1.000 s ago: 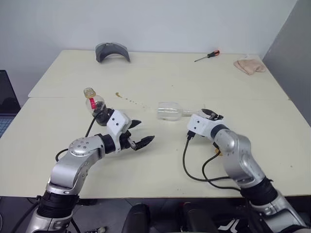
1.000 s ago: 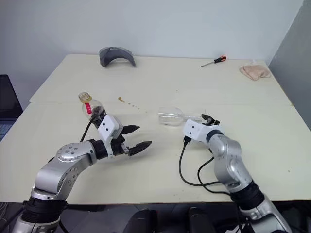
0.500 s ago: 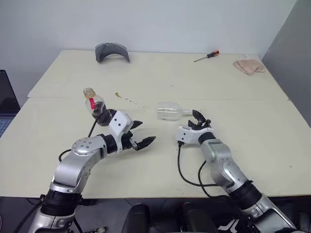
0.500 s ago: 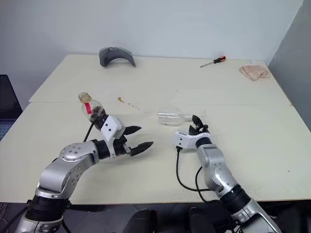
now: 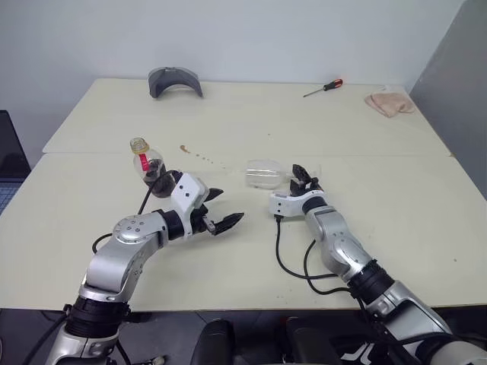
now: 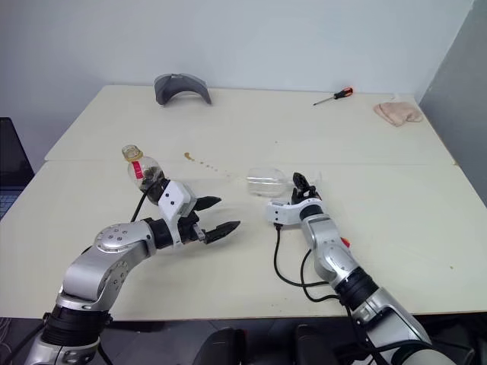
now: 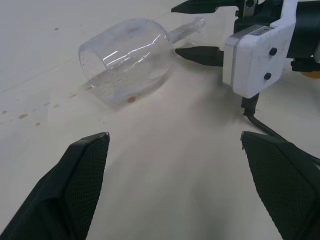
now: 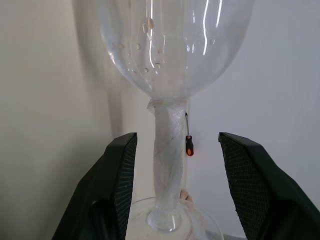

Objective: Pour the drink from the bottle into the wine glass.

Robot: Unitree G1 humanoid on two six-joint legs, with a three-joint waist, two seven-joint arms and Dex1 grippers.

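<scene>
Cream table (image 5: 365,251), white wall behind. Wine glass (image 5: 264,173) lies on its side mid-table, long axis running left to right, mouth toward my left arm, stem toward my right. Since a second ago my right gripper (image 5: 303,176) has come in and rolled; its fingers now straddle the stem, apart and not yet clamped. My read: righting the glass comes first, pouring later. Bottle (image 5: 146,161) stands upright at left, a little drink (image 5: 154,166) inside. Left gripper (image 5: 221,209) hovers wide, empty. Brown drips (image 5: 199,154) left of the glass.
</scene>
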